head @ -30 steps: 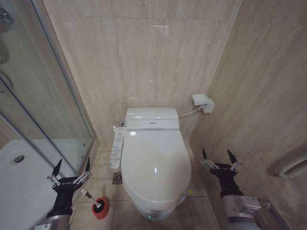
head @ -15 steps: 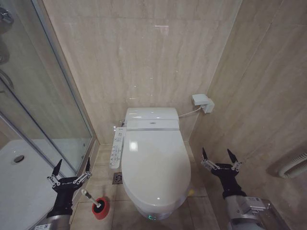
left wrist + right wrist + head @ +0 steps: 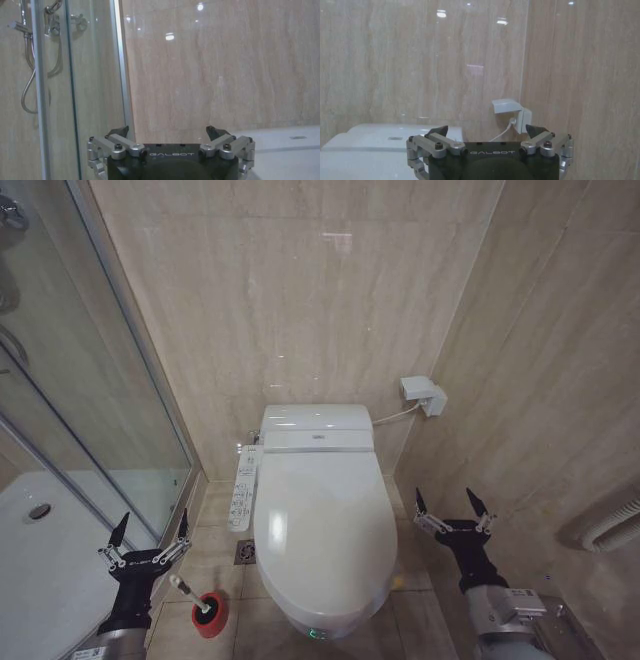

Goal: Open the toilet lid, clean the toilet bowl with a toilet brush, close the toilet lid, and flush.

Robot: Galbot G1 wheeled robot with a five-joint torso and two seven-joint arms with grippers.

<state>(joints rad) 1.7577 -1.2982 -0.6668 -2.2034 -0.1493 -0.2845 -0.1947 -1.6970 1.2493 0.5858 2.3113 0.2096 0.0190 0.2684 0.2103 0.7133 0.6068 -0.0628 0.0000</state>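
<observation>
The bowl [image 3: 330,620] sits between my two end effectors, almost wholly covered by the lid [image 3: 323,525], which lies flat and shut over it; nothing of the task is done yet, and opening that lid is the step I take to be in hand.

My right end effector [image 3: 452,512] has crept a little inward over the last second, toward the lid's edge, which lies just to its left. Its fingers stand wide apart and hold nothing. I read this as the start of a reach for the lid, though it is not yet touching anything.

My left end effector [image 3: 148,536] has not stirred. It hangs low beside the shower glass, fingers spread and empty.

The brush [image 3: 187,590] stands in its red holder [image 3: 210,615] on the floor, just below and to the right of that left end effector, untouched.
</observation>
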